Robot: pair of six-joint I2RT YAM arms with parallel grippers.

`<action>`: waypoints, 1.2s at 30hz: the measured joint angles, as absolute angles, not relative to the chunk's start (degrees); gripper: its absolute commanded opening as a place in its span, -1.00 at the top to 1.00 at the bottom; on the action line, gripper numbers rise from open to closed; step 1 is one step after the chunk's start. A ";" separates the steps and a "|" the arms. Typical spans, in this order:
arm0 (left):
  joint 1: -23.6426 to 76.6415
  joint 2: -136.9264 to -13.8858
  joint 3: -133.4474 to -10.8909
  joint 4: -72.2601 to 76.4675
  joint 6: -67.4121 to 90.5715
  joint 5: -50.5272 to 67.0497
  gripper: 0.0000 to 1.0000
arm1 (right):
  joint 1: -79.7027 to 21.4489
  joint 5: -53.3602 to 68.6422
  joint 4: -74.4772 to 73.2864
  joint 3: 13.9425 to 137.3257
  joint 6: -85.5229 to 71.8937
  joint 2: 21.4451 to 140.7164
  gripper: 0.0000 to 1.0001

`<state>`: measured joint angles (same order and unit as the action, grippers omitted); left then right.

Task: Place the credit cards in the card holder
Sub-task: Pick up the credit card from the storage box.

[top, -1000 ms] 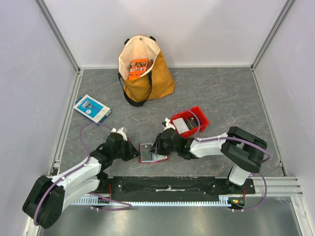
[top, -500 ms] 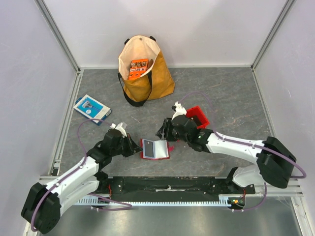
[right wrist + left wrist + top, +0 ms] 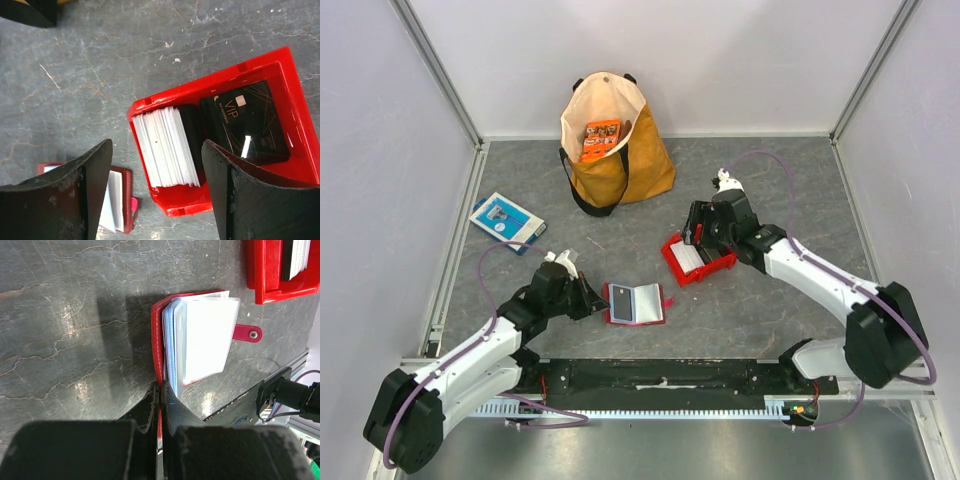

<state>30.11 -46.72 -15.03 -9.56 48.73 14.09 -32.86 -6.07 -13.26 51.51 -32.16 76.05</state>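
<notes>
Black fingers of your left gripper are pinched together on the red edge of the card holder, which lies open on the grey table with its clear sleeves up. Your right gripper stands wide apart over the red bin, at 2 o'clock from the holder, gripping nothing. In that bin the credit cards form a whitish stack on edge, with dark ones beside it
</notes>
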 measured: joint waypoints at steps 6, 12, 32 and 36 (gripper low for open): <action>30.11 -46.74 -15.03 -9.69 48.73 14.09 0.97 | -29.91 0.58 -14.09 52.77 -28.75 82.70 -0.67; 30.11 -46.89 -15.03 -9.76 48.73 14.09 0.97 | -27.79 6.24 -13.80 52.84 -27.35 86.76 -0.71; 30.11 -48.21 -15.07 -9.76 48.71 14.09 0.96 | -25.54 15.62 -11.18 53.10 -27.16 91.44 -0.55; 30.11 -48.38 -15.07 -9.76 48.71 14.11 0.96 | -24.86 16.62 -11.18 53.10 -27.18 91.44 -0.48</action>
